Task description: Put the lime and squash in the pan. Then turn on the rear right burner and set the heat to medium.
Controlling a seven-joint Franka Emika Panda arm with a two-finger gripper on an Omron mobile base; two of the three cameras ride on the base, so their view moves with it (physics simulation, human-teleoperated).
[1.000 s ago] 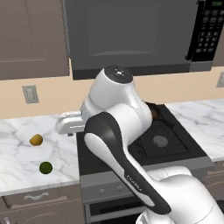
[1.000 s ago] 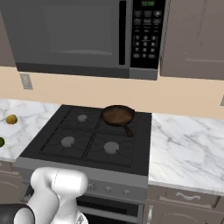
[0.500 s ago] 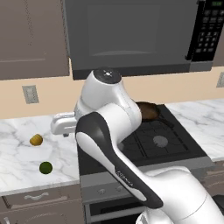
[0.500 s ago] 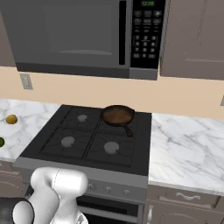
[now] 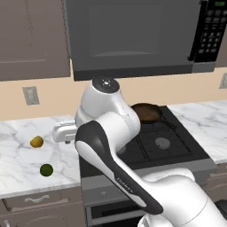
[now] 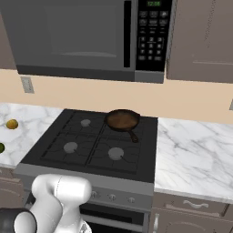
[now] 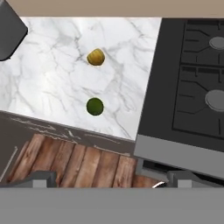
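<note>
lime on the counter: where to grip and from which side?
Take the lime across its widest middle, coming straight down from above. It is a small round ball lying free on the marble counter, apart from the squash and short of the stove, so both fingers likely have room. It may roll, so centre the open end effector over it before closing.

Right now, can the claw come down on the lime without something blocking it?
Probably yes. The lime lies alone on the marble counter, apart from the squash, and the claw is open above with nothing between.
</note>
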